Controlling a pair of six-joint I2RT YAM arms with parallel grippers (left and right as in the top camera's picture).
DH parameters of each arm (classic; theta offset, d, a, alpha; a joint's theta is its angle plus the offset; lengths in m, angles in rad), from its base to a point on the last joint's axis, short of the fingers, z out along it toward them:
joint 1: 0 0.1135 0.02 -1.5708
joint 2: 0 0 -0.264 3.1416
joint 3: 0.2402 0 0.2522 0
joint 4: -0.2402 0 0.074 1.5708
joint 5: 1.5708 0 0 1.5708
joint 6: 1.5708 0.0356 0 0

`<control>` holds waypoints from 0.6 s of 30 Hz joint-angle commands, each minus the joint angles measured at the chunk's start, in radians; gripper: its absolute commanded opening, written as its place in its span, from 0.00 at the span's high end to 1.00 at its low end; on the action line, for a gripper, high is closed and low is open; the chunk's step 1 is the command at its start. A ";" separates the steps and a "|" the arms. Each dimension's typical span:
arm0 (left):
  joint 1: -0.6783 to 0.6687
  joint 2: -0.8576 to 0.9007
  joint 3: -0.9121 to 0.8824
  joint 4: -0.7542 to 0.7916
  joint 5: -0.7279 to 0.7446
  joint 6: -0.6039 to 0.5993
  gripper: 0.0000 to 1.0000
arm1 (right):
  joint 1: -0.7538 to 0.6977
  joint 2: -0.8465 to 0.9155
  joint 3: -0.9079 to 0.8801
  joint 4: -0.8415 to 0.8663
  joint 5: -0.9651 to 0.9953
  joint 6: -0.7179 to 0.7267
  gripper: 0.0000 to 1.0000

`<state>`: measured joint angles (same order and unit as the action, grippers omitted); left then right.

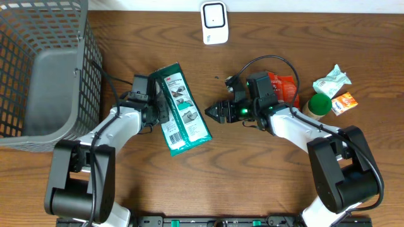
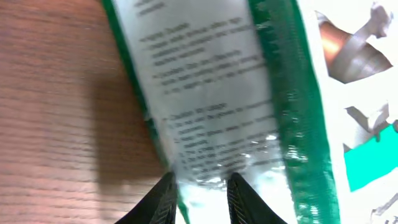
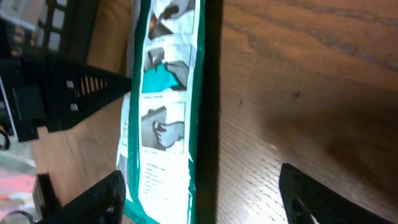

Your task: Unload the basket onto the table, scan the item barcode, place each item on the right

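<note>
The left tool (image 1: 159,108) stands part open at one long edge of the green-and-white package (image 1: 183,110), its jaws pressed onto the film. Closing there probably serves to tilt a printed face for reading. The right tool (image 1: 214,112) stands spread just beside the opposite edge, not touching, likely placed to steady the package. The package lies mid-tabletop (image 1: 265,183), well apart from the white scanner (image 1: 214,23) at the far edge.
</note>
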<state>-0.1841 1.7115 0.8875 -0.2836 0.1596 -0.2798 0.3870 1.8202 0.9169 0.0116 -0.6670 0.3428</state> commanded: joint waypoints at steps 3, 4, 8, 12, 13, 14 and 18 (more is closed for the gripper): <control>-0.062 0.042 0.004 0.021 0.012 0.063 0.72 | 0.027 0.009 -0.005 -0.029 -0.019 -0.066 0.30; -0.069 0.045 0.004 0.020 0.013 0.069 0.72 | 0.030 0.009 -0.005 -0.031 -0.019 -0.071 0.31; -0.101 0.058 0.004 0.009 0.013 0.108 0.74 | 0.032 0.009 -0.005 -0.042 -0.022 -0.090 0.31; -0.115 0.058 0.004 -0.008 0.013 0.114 0.74 | 0.034 0.009 -0.005 -0.085 -0.058 -0.088 0.36; -0.115 0.058 0.004 -0.008 0.013 0.114 0.74 | 0.036 0.009 -0.005 -0.102 -0.061 -0.087 0.38; -0.115 0.058 0.004 -0.006 0.013 0.114 0.74 | 0.048 0.009 -0.005 -0.145 -0.059 -0.086 0.45; -0.115 0.058 0.005 -0.006 0.014 0.110 0.74 | 0.090 0.009 -0.018 -0.196 -0.056 -0.085 0.54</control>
<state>-0.2920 1.7374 0.8894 -0.2722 0.1593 -0.1818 0.4355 1.8221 0.9127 -0.1680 -0.6971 0.2691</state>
